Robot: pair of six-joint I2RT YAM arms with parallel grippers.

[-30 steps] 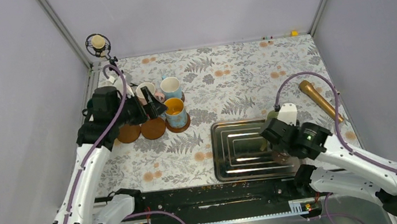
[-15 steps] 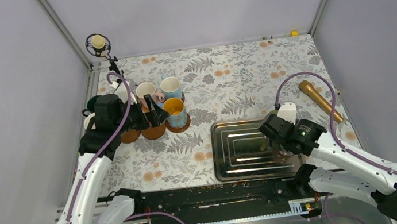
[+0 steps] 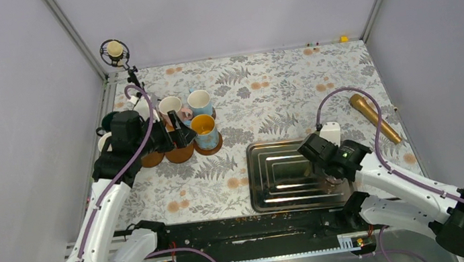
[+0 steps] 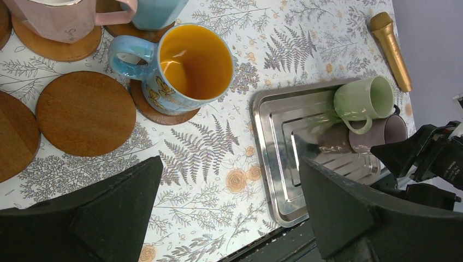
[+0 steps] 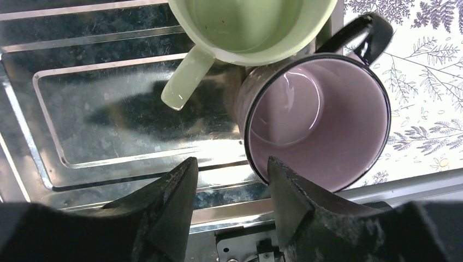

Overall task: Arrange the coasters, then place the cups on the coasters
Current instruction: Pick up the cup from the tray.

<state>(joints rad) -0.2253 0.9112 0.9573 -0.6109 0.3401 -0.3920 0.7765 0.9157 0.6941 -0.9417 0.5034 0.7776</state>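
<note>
Mauve cup (image 5: 319, 120): upright in steel tray (image 5: 109, 109), touching pale green cup (image 5: 245, 27). Right fingers (image 5: 169, 207): half open, straddling rim wall, nothing gripped (one finger inside mouth). Pinch wall squarely, lift clear of neighbour. Left fingers (image 4: 109, 207): wide, empty, over bare coaster (image 4: 85, 113).
</note>
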